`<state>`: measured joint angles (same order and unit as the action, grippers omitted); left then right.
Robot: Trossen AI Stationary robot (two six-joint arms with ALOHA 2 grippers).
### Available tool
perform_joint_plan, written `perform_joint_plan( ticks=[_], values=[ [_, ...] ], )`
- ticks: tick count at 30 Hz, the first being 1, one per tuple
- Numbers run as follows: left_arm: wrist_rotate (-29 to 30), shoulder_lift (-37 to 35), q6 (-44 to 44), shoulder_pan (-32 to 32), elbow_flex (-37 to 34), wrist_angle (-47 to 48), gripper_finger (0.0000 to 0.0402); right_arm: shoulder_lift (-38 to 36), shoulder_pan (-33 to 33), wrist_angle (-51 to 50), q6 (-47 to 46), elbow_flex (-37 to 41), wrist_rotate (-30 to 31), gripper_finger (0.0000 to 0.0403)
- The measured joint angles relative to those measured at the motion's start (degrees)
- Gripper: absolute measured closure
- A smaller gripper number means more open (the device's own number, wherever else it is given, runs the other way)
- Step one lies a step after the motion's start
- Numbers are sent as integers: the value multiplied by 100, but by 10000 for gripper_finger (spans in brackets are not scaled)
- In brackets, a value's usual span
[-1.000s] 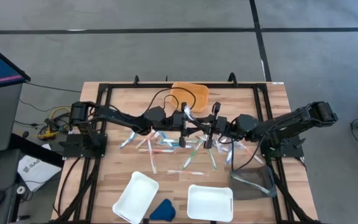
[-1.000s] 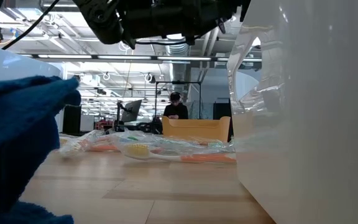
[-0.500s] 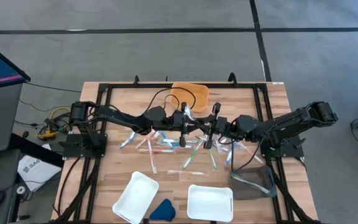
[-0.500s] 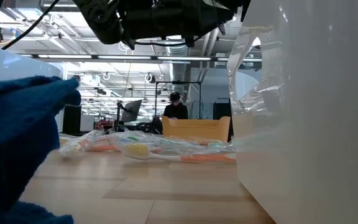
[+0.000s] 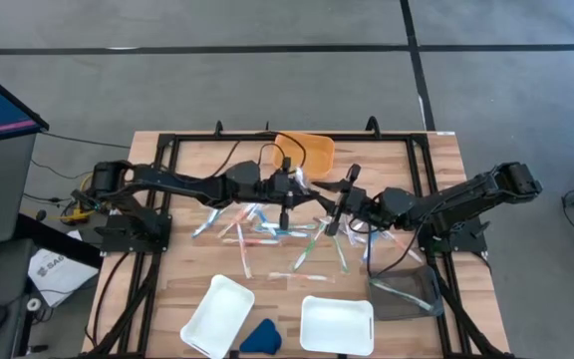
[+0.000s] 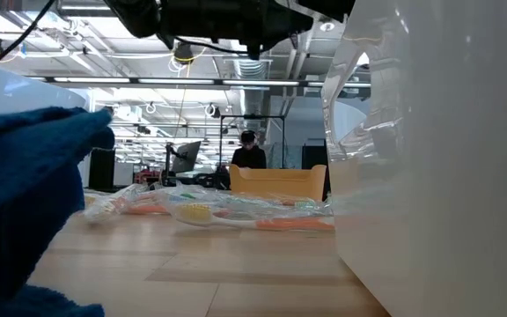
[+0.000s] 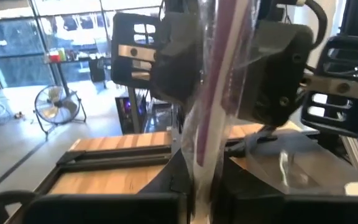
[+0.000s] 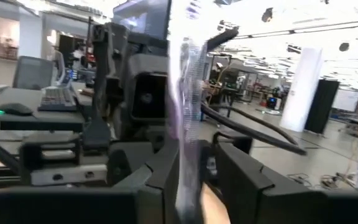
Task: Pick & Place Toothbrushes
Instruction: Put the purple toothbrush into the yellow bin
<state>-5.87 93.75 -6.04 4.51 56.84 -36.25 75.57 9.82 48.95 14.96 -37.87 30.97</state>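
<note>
High view: left gripper (image 5: 285, 185) is over the table's middle, just in front of the orange tray (image 5: 304, 152), with a pale wrapped toothbrush (image 5: 298, 178) at its tip. Right gripper (image 5: 342, 199) is close beside it, a little to the right, pointing toward it. Loose toothbrushes (image 5: 267, 231) in blue, green, orange and clear wrap lie scattered on the wooden table (image 5: 187, 160) below and between the two grippers. Two white trays (image 5: 217, 314) sit at the front edge with a small dark-blue object (image 5: 260, 336) between them; a clear grey bin (image 5: 407, 289) is at the front right.

Low view: blue object (image 6: 25, 202) fills the near left, a white tray wall (image 6: 438, 158) fills the right. Toothbrush pile (image 6: 209, 210) lies flat on the wood mid-table, orange tray (image 6: 278, 182) behind it. Dark arm parts hang at the top; which gripper is which, cannot tell here. A person (image 6: 249, 154) is far back in the room.

Left wrist view: left gripper (image 7: 201, 180) fingers are clamped together on a wrapped toothbrush (image 7: 213, 93), purple handle inside clear plastic, standing upright between them. The other arm's dark hardware is right behind it.

Right wrist view: right gripper (image 8: 191, 186) fingers are part open around a clear-wrapped toothbrush (image 8: 186, 93) that rises upright between them; the left arm's body is close behind.
</note>
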Motion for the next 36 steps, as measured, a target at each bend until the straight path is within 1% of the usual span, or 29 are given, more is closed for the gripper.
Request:
perform_joint_plan(
  ticks=[5,9,14,17,20,24,28,32,36],
  values=[
    [145,-166,-20,-4,0,359,390,1,-2,-4,2,0,109,285],
    [291,-166,-22,2,0,400,390,2,-4,-4,2,0,128,270],
    [318,-166,-20,111,0,487,390,2,-4,-2,2,0,126,258],
    [516,-166,-20,162,0,571,390,2,2,-4,4,0,239,253],
    [796,-163,-18,211,0,734,390,2,32,-2,61,0,470,250],
    [923,-163,44,303,0,835,390,2,86,-2,171,-1,832,247],
    [1040,-163,68,401,0,1069,390,-69,179,-46,259,-1,1557,246],
    [1051,-159,44,599,23,1288,390,-173,333,-62,777,2,2277,249],
    [1040,-157,76,983,415,2268,390,-373,574,-47,1389,0,2500,254]
  ],
)
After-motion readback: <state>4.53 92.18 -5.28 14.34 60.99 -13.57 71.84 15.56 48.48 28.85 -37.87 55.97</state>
